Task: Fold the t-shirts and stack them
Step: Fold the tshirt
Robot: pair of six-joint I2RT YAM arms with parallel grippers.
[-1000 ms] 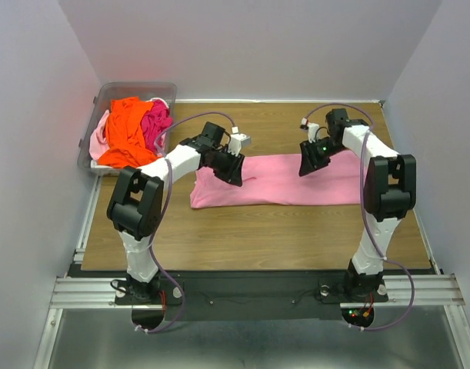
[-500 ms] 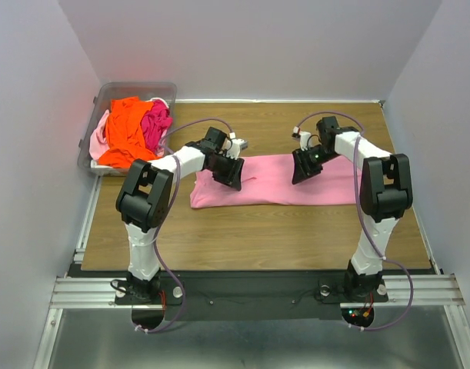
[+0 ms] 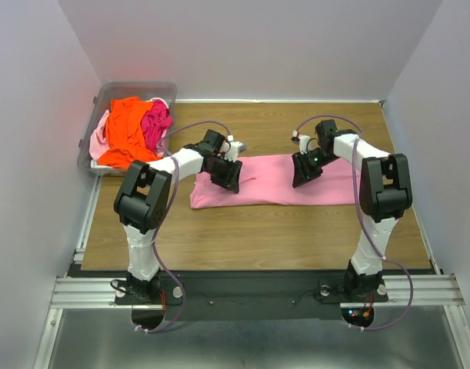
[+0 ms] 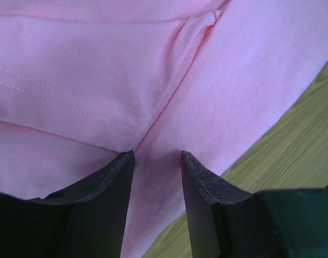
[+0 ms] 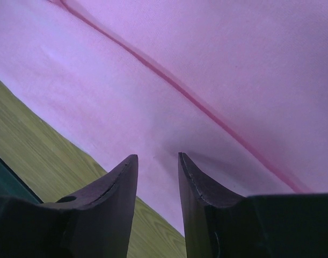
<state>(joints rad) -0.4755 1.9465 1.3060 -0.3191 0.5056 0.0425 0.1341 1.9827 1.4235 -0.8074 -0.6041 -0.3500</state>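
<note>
Two tools sit over the light pink t-shirt (image 3: 269, 184): left tool (image 3: 228, 175), nine-o'clock side, just widened; right tool (image 3: 305, 171), three-o'clock side, unchanged, half-open; neither grips, so the fold grasp is pending.

A lab test cell: blank white walls (image 3: 258, 46) enclose a wooden table (image 3: 258, 231) on aluminium rails (image 3: 81, 292).

Wooden table (image 3: 258, 231) fills the middle of the top view, brown grain running left to right. Stretched across its centre, there's the light pink t-shirt (image 3: 273, 184), lying flat on the boards as a long band, left end lower than the right. Up in the upper left corner sits the clear plastic bin (image 3: 135, 88), against the back wall. In the left wrist view bare wood shows at lower right of the cloth; in the right wrist view, at lower left.
</note>
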